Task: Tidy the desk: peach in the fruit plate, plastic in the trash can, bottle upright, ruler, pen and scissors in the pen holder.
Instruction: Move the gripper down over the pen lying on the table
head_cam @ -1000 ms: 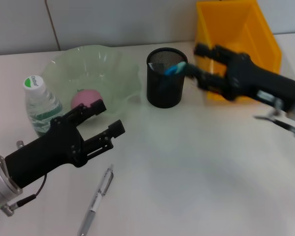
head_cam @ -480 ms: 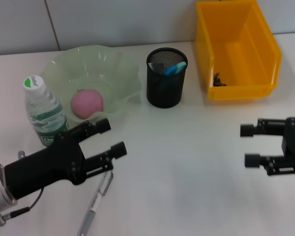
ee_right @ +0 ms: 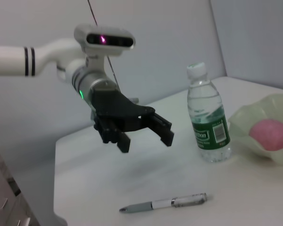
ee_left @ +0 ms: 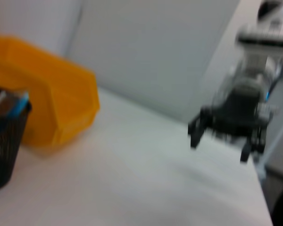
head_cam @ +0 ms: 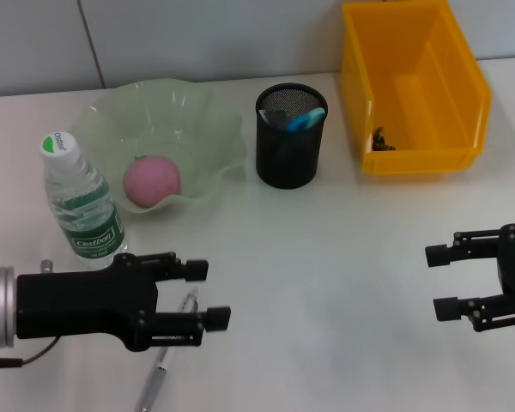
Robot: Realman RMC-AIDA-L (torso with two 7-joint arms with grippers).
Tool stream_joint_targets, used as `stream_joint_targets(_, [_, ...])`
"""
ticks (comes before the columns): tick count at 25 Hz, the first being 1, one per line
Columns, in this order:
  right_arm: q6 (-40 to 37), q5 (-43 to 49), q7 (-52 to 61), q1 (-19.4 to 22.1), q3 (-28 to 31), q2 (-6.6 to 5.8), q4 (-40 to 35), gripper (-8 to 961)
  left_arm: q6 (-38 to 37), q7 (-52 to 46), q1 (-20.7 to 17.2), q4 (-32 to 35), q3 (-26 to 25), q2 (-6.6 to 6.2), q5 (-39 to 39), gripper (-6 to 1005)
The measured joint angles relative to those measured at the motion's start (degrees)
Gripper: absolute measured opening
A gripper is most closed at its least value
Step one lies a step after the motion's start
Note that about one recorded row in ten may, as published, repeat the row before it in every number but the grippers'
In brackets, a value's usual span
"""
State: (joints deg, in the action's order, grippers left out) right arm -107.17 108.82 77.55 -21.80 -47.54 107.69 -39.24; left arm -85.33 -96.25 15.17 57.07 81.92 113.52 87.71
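Observation:
A silver pen (head_cam: pixel 166 354) lies on the white desk near the front left, also seen as the pen (ee_right: pixel 166 203) in the right wrist view. My left gripper (head_cam: pixel 208 293) hovers open well above the desk near the pen, and the left gripper (ee_right: pixel 146 138) holds nothing. The bottle (head_cam: pixel 80 200) stands upright beside the green fruit plate (head_cam: pixel 208 129), which holds the pink peach (head_cam: pixel 152 180). The black mesh pen holder (head_cam: pixel 289 154) has blue handles and a pale strip sticking out. My right gripper (head_cam: pixel 438 280) is open and empty at the front right.
The yellow trash can (head_cam: pixel 463 81) stands at the back right with a small dark scrap (head_cam: pixel 381 142) inside. A wall runs behind the desk. The left wrist view shows the pen holder (ee_left: pixel 4 141), the trash can (ee_left: pixel 52 99) and the right gripper (ee_left: pixel 220 147) across the bare desk.
My right gripper has pulled back from the pen holder to the front right of the desk. The left gripper has swung forward and down over the pen.

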Motion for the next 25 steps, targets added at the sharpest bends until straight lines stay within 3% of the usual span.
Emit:
stream_joint_targets(1, [0.1, 0.1, 0.1, -0.1, 0.0, -0.04, 0.0, 746, -0.8, -6.8, -0.1, 7.1, -1.3, 0.93, 7.3, 786])
stream_joint_targets(5, [0.3, 0.2, 0.3, -0.4, 0.5, -0.11, -0.2, 747, -3.5, -17.3, 0.8, 17.5, -2.1, 2.80, 19.0, 786])
stream_joint_targets(6, [0.3, 0.2, 0.4, -0.4, 0.5, -0.11, -0.3, 747, -3.5, -17.3, 0.8, 17.5, -2.1, 2.80, 19.0, 786])
stream_joint_targets(7, [0.3, 0.3, 0.4, -0.5, 0.5, -0.12, -0.3, 747, -5.9, -22.6, 2.4, 22.3, -2.2, 4.15, 25.1, 786])
stream_joint_targets(8, [0.5, 0.4, 0.7, -0.7, 0.5, -0.13, -0.4, 747, -7.2, -25.4, 3.4, 24.2, -2.1, 4.60, 27.8, 785])
stream_joint_targets(11, [0.8, 0.7, 0.9, -0.8, 0.5, -0.14, -0.4, 747, -8.5, -28.0, 4.5, 26.1, -1.8, 4.88, 30.1, 785])
stream_joint_targets(13, [1.0, 1.6, 1.1, -1.0, 0.5, -0.16, -0.6, 747, -11.3, -35.5, 7.9, 29.7, -1.1, 4.77, 33.6, 785])
stream_joint_targets(25, [2.2, 4.7, 1.8, -2.6, 0.5, 0.06, -1.1, 747, -16.3, -47.2, 16.6, 29.2, 1.1, 4.95, 43.2, 785])
